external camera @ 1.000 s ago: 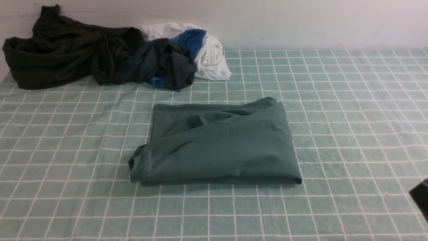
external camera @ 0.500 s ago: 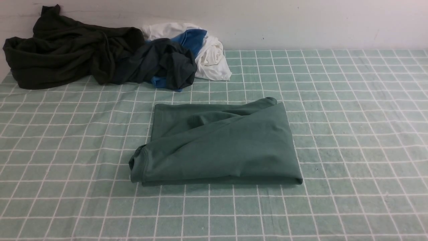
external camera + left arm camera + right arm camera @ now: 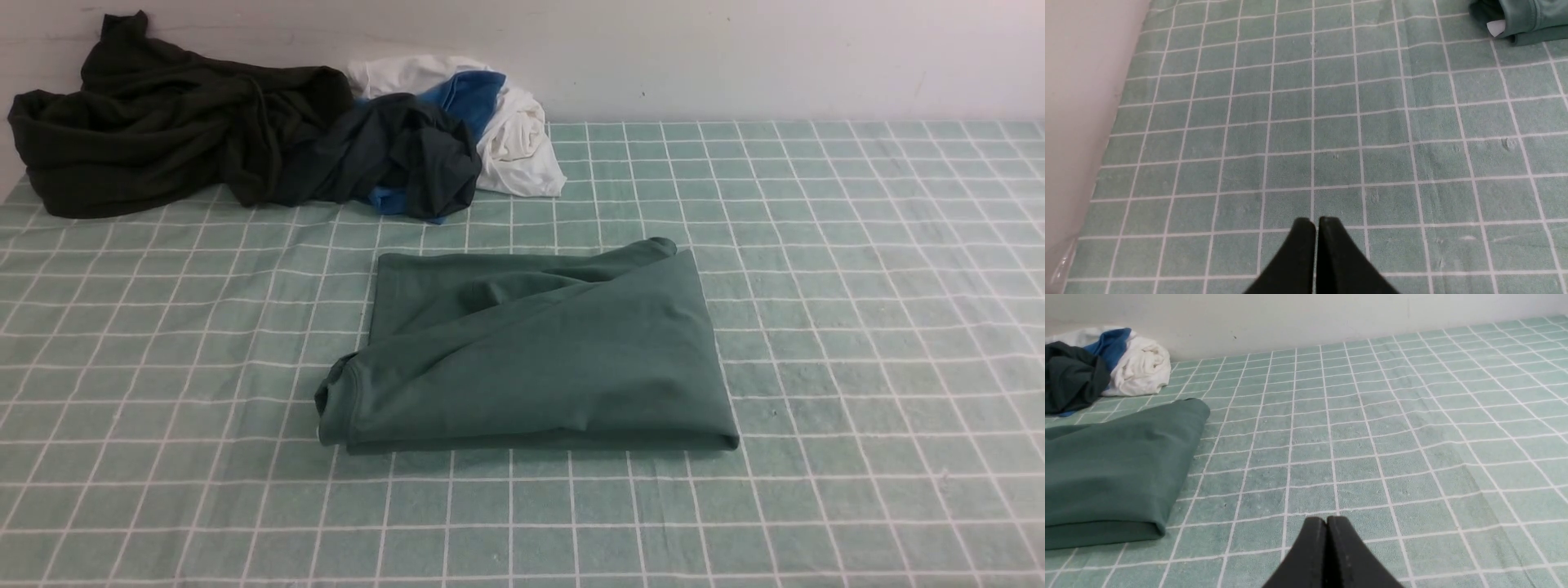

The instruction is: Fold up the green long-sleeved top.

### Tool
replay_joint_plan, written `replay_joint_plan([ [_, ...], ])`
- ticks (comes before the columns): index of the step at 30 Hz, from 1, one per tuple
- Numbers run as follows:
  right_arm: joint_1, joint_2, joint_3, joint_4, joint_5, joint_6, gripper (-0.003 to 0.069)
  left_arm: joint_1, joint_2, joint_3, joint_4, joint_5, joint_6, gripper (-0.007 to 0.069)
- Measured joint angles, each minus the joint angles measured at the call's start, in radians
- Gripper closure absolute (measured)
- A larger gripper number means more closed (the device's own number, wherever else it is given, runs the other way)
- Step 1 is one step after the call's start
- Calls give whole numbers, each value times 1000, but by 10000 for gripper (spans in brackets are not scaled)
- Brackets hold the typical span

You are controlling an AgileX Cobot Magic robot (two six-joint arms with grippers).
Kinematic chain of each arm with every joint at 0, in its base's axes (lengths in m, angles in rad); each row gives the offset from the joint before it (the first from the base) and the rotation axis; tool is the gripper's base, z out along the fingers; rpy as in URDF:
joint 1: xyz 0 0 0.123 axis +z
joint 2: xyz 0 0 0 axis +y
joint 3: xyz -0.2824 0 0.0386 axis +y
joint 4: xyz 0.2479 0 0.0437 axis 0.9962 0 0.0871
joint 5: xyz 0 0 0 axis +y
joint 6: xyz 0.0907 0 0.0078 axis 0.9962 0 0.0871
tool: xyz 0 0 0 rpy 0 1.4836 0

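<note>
The green long-sleeved top (image 3: 531,351) lies folded in a flat bundle in the middle of the checked cloth, its neck opening at the near left corner. Its logo print is hidden. A corner of it with a white label shows in the left wrist view (image 3: 1523,20), and its right side shows in the right wrist view (image 3: 1114,469). Neither arm shows in the front view. My left gripper (image 3: 1316,222) is shut and empty over bare cloth, far from the top. My right gripper (image 3: 1327,520) is shut and empty, over bare cloth to the right of the top.
A very dark olive-black garment (image 3: 163,122) lies heaped at the back left. Beside it lie a charcoal-and-blue garment (image 3: 408,155) and a white one (image 3: 514,139). A pale wall (image 3: 735,57) bounds the far edge of the checked cloth (image 3: 857,245).
The dark tip of my right arm at the lower right edge of the front view has drawn out of sight. The top has not moved.
</note>
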Motion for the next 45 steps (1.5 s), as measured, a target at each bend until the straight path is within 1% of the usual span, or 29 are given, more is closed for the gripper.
replay_joint_plan([
  [29,1,0,-1,-11,7,3,672,0,0,2,0,0,0,627],
  [33,1,0,-1,-11,7,3,672,0,-1,48,0,-2,-2,627],
  [34,1,0,-1,-11,7,3,672,0,-3,63,-5,-23,-15,627],
  [36,1,0,-1,-11,7,3,672,0,-7,81,-30,-108,-34,627],
  [37,1,0,-1,-11,7,3,672,0,-8,102,-53,-231,-44,627],
  [38,1,0,-1,-11,7,3,672,0,-8,102,-57,-251,-44,627],
  [39,1,0,-1,-11,7,3,672,0,-8,144,-91,-433,-43,627],
  [40,1,0,-1,-11,7,3,672,0,-8,168,-98,-526,-40,627],
  [42,1,0,-1,-11,7,3,672,6,-8,251,-111,-765,-28,627],
  [45,1,0,-1,-11,7,3,672,34,-19,360,-134,-953,-22,627],
])
